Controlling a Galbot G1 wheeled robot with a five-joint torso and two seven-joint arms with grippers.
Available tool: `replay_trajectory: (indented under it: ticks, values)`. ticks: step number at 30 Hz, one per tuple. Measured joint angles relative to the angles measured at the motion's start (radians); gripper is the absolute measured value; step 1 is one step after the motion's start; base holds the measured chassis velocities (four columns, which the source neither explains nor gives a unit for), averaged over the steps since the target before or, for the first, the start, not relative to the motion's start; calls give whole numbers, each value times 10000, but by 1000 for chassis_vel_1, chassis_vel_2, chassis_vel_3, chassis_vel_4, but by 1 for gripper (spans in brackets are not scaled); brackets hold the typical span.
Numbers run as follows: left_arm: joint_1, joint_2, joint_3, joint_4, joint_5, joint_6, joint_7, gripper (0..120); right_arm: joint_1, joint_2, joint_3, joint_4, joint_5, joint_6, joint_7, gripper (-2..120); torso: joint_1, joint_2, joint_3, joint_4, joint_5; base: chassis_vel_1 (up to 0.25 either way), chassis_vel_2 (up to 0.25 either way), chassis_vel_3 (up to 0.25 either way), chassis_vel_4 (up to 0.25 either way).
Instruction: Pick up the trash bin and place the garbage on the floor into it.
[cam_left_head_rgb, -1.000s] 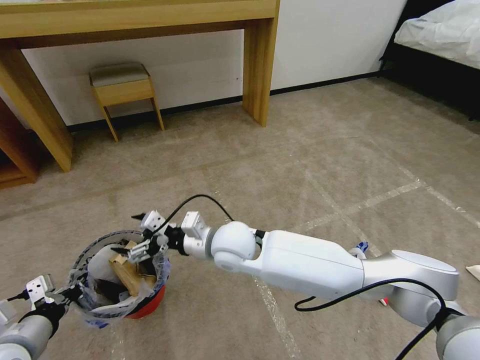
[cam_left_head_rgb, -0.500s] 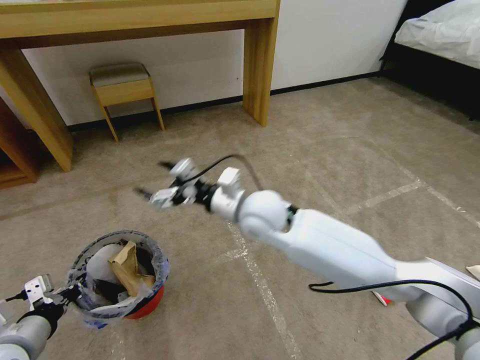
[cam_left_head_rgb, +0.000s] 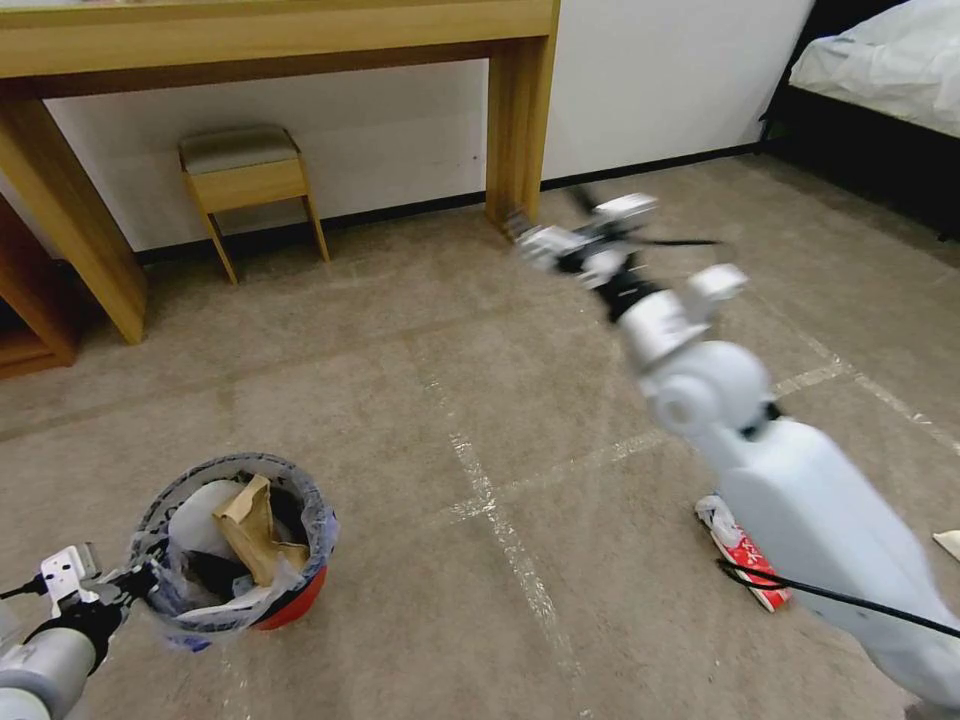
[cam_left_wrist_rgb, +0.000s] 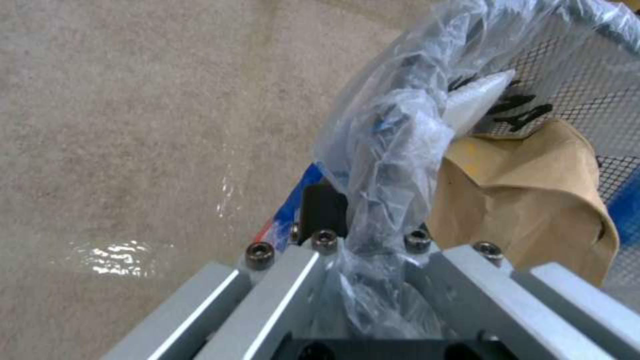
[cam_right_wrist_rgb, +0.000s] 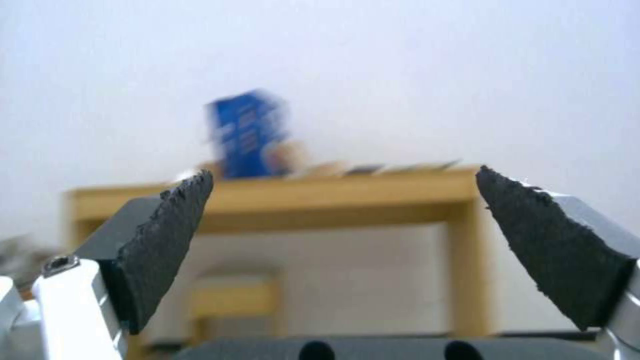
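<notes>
The red trash bin (cam_left_head_rgb: 295, 600) with its clear bluish liner stands at the lower left of the head view, with a brown paper bag (cam_left_head_rgb: 248, 522) and white litter inside it. My left gripper (cam_left_head_rgb: 128, 585) is shut on the bin's near rim. The left wrist view shows that gripper (cam_left_wrist_rgb: 367, 235) pinching rim and liner (cam_left_wrist_rgb: 393, 130), the brown paper bag (cam_left_wrist_rgb: 527, 200) just beyond. My right gripper (cam_left_head_rgb: 558, 222) is raised high over the floor (cam_left_head_rgb: 420, 300), far from the bin, open and empty (cam_right_wrist_rgb: 343, 220). A red-and-white wrapper (cam_left_head_rgb: 745, 548) lies on the carpet beside the right arm.
A wooden desk (cam_left_head_rgb: 520, 120) and a small stool (cam_left_head_rgb: 245, 170) stand against the far wall. A bed (cam_left_head_rgb: 880, 70) is at the back right. A pale scrap (cam_left_head_rgb: 948, 543) lies at the right edge. Tape lines (cam_left_head_rgb: 490, 500) cross the carpet.
My right arm has lifted out of the bin's mouth and swung up and to the right, its gripper open and empty. The bin and left gripper have shifted slightly.
</notes>
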Motion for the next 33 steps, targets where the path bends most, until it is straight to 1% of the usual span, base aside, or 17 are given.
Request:
replay_trajectory:
  ticks: [1, 2, 4, 5, 7, 8, 10, 13, 14, 16, 17, 19, 20, 22, 26, 28, 33]
  values:
    - [-17, -47, 34, -58, 12, 0, 17, 1, -847, 15, 960, 205, -401, 199, -32, 99, 0, 0, -1, 0, -2, 0, 0, 0, 0]
    - [-17, -47, 34, -58, 12, 0, 17, 1, -847, 15, 960, 205, -401, 199, -32, 99, 0, 0, -1, 0, -2, 0, 0, 0, 0]
    - [-19, -155, 84, -214, 87, -1, 123, 1, -2346, 206, 2360, 534, -1248, 825, -49, 99, -1, 0, -1, -6, 6, 0, 0, 0, 0]
    - [-19, -155, 84, -214, 87, -1, 123, 1, -2346, 206, 2360, 534, -1248, 825, -49, 99, -1, 0, -1, -6, 6, 0, 0, 0, 0]
    - [-29, -179, 114, -291, 99, -1, 156, 1, -3256, 431, 3181, 849, -1769, 1420, -35, 99, -1, -1, -1, -1, -1, 0, 0, 0, 0]
    - [-29, -179, 114, -291, 99, -1, 156, 1, -3256, 431, 3181, 849, -1769, 1420, -35, 99, -1, -1, -1, -1, -1, 0, 0, 0, 0]
    - [-76, -207, 122, -368, 81, -2, 163, 1, -4319, 747, 4030, 1421, -1932, 1644, -7, 99, 0, 0, -1, -1, -2, 0, 0, 0, 0]
    - [-132, -265, 146, -447, 65, -1, 193, 1, -5080, 1072, 4520, 1748, -1925, 1772, 83, 99, -1, 0, -2, -1, -5, 0, 0, 0, 0]
    - [-132, -265, 146, -447, 65, -1, 193, 1, -5080, 1072, 4520, 1748, -1925, 1772, 83, 99, -1, 0, -2, -1, -5, 0, 0, 0, 0]
    - [-217, -378, 169, -547, 166, -16, 277, 1, -5890, 1647, 4839, 1821, -2243, 2037, 113, 98, -1, 0, -2, -1, -2, 0, 0, 0, 0]
    - [-217, -378, 169, -547, 166, -16, 277, 1, -5890, 1647, 4839, 1821, -2243, 2037, 113, 98, -1, 0, -2, -1, -2, 0, 0, 0, 0]
    - [-255, -436, 190, -656, 270, -36, 361, 1, -6437, 2156, 4849, 1773, -2678, 2383, 225, 97, -1, 0, -2, -1, -5, 0, 0, 0, 0]
    - [-255, -436, 190, -656, 270, -36, 361, 1, -6437, 2156, 4849, 1773, -2678, 2383, 225, 97, -1, 0, -2, -1, -5, 0, 0, 0, 0]
    - [-311, -424, 190, -726, 323, -72, 451, 1, -6915, 2575, 4623, 1568, -3047, 2808, 610, 95, -1, 0, -1, -2, -2, 0, 0, 0, 0]
    - [-372, -415, 180, -727, 372, -82, 553, 1, -7068, 2760, 4440, 1380, -3291, 3168, 1009, 90, 0, 0, 0, 0, -3, 0, 0, 0, 0]
    - [-424, -461, 196, -687, 552, -127, 715, 1, -7159, 2908, 4421, 1256, -3648, 3301, 1152, 84, -1, 0, 0, 0, -4, 0, 0, 0, 0]
    - [-403, -520, 217, -599, 808, -177, 982, 1, -7333, 3075, 4359, 1163, -4078, 3352, 1171, 82, -1, 0, 0, 0, -4, 0, 0, 0, 0]
